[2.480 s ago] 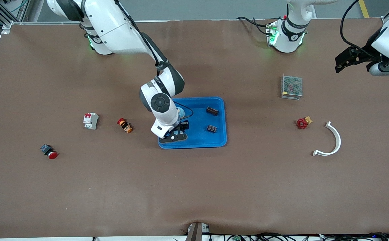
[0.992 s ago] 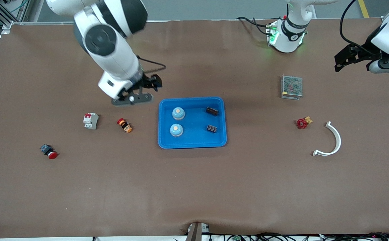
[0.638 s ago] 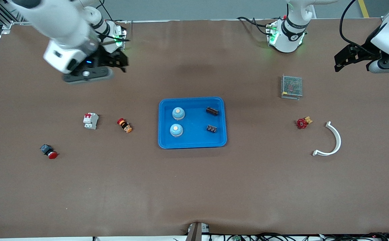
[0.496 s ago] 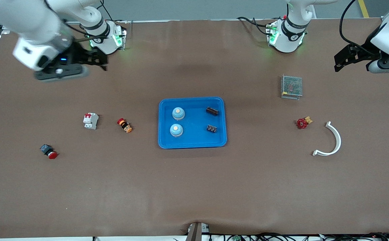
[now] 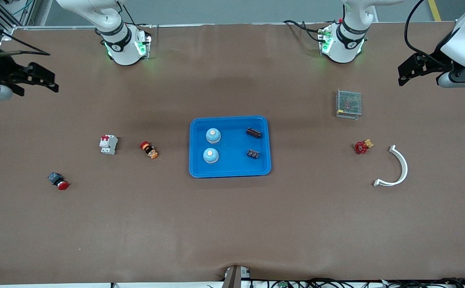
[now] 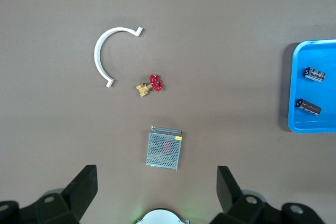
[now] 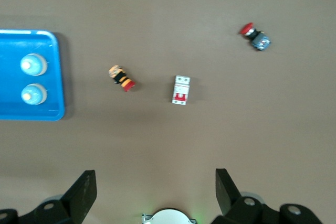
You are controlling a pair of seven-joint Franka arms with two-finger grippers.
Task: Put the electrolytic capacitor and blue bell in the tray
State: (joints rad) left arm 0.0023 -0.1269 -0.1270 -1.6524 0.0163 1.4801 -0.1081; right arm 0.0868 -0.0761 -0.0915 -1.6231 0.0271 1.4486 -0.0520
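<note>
Hanging high over the right arm's end of the table, the right gripper (image 5: 42, 80) has pulled away from the tray (image 5: 230, 173), fingers spread and empty. The left gripper (image 5: 410, 72) waits over its own end, also spread. Inside the tray sit two blue bells (image 5: 213, 135) and two electrolytic capacitors (image 5: 253, 133), unmoved over the last second.
</note>
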